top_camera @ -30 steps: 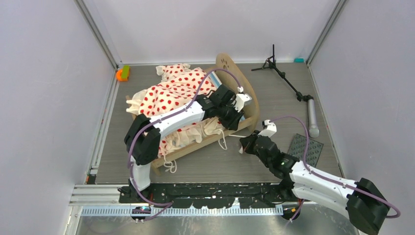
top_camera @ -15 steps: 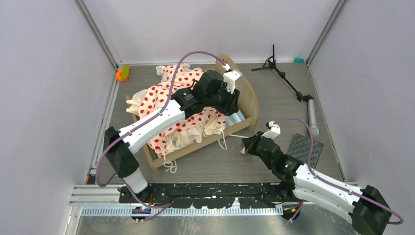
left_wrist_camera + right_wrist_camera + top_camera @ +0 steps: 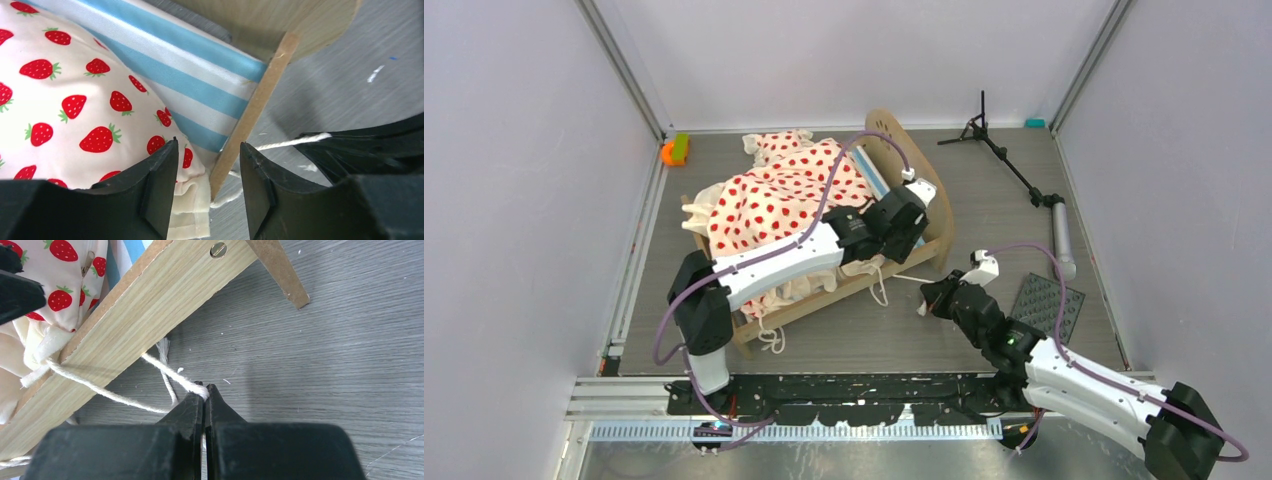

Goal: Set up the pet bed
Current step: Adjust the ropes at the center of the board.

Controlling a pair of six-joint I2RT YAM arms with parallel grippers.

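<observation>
Bed is sitting on the table, left of centre in the top view. Its long axis is running diagonally, from near left to far right. The tall rounded end board is standing at the far-right end. Small marks are showing near the top of that board, too small to make out.

Bedding, cream with red strawberries, is lying heaped over most of the frame and spilling over the near rail. The mattress, striped blue and white, is showing only at the far-right end, beside the end board.

Over that corner the left fingers are hovering, standing apart. The thin top edge of the near rail and a cream hem of the bedding are lying between them, and nothing is being gripped.

Low on the table, just beside the near rail, the right fingers are pressing together on a white cord. The cord is running from their tips up to the rail's lower edge and out of sight beneath it.

A tripod and a studded mat are lying well off to the right.
</observation>
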